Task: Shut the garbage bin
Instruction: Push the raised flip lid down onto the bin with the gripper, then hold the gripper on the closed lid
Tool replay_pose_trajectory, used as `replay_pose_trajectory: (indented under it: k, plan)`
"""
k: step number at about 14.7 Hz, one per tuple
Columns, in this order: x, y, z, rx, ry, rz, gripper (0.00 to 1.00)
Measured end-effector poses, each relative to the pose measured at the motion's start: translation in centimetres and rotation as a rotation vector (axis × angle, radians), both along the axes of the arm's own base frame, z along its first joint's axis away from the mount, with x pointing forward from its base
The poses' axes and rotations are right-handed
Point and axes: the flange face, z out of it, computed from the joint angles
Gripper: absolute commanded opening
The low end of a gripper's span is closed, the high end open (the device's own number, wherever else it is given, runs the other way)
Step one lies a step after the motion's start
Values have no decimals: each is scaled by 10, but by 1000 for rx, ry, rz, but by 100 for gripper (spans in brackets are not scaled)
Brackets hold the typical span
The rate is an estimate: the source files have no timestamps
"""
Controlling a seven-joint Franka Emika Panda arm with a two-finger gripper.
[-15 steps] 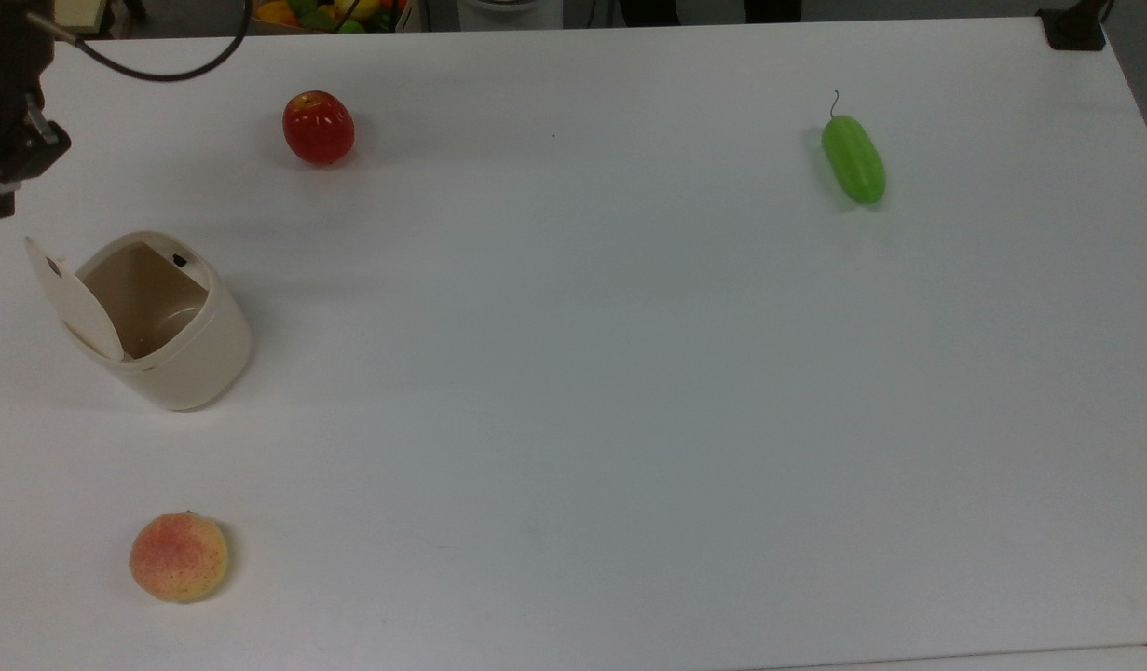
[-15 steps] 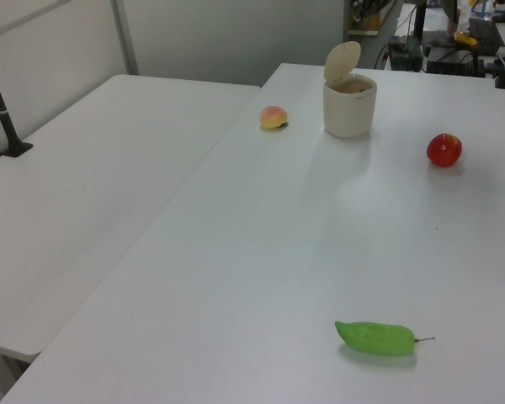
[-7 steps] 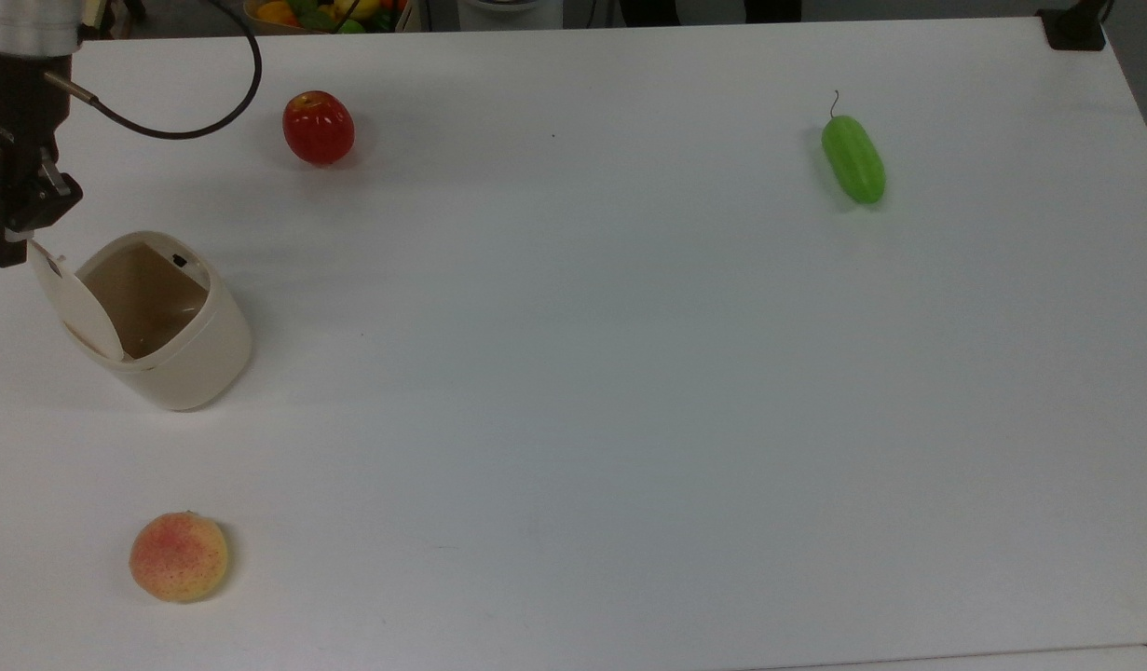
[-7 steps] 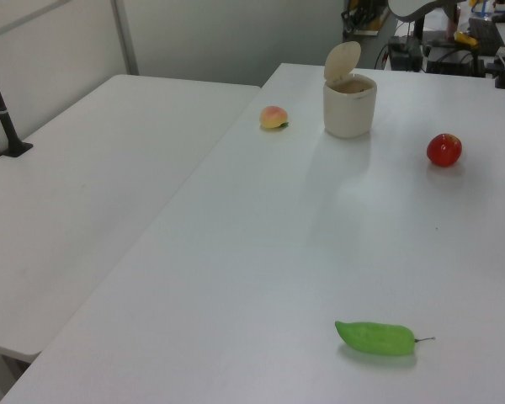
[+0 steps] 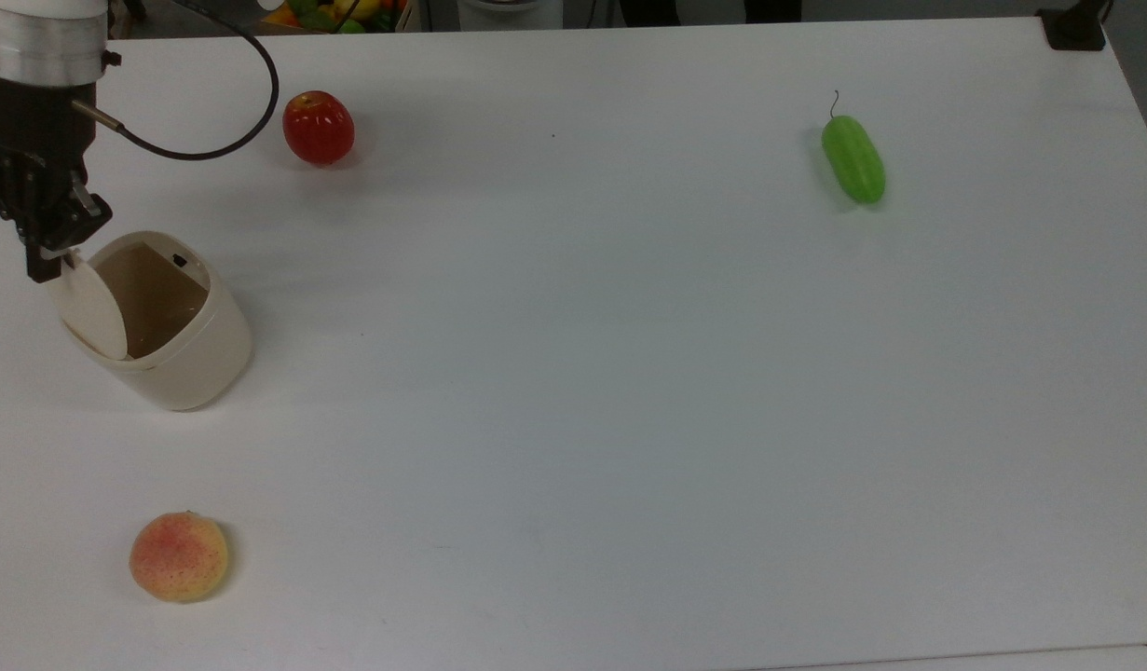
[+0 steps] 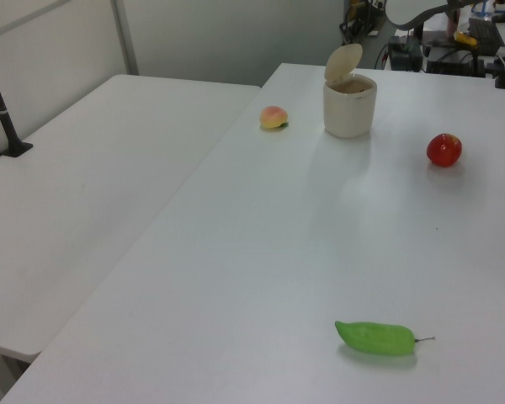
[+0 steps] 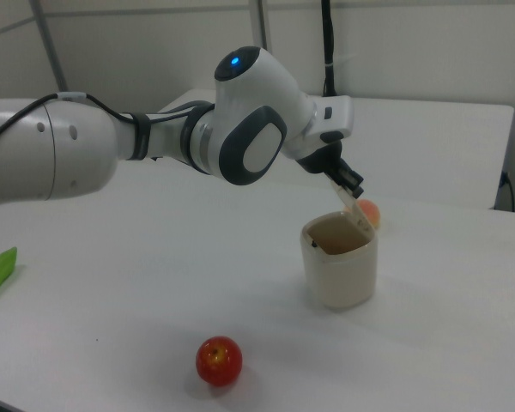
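Note:
The garbage bin (image 5: 200, 359) is a cream-beige rounded tub standing at the top view's left, with its inside showing. Its hinged lid (image 5: 88, 303) stands up on the bin's left rim, leaning a little over the mouth. My gripper (image 5: 47, 253) is shut and empty, its tips against the lid's upper back edge. In the right view the gripper (image 7: 348, 184) points down at the lid (image 7: 359, 215) above the bin (image 7: 339, 275). The left view has the bin (image 6: 349, 109) far back with its lid (image 6: 342, 61) raised.
A red apple (image 5: 319, 128) lies behind the bin in the top view, and a peach (image 5: 179, 556) lies near the front left. A green cucumber (image 5: 853, 158) is far off at the right. The arm's black cable (image 5: 210, 149) loops between gripper and apple.
In the top view my gripper has moved down and right, from beyond the bin's far left to the lid's top edge. The lid has tipped slightly toward the opening.

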Motion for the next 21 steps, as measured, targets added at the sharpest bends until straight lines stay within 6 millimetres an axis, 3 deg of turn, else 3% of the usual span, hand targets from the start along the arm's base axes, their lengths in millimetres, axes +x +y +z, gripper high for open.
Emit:
replay_pose_trajectory:
  k: [9,17,21]
  plan:
    - [-6,22,-30,73,234,6,0]
    - [-10,23,-53,90,287,4,0]
    - [-9,23,-55,90,288,4,0]
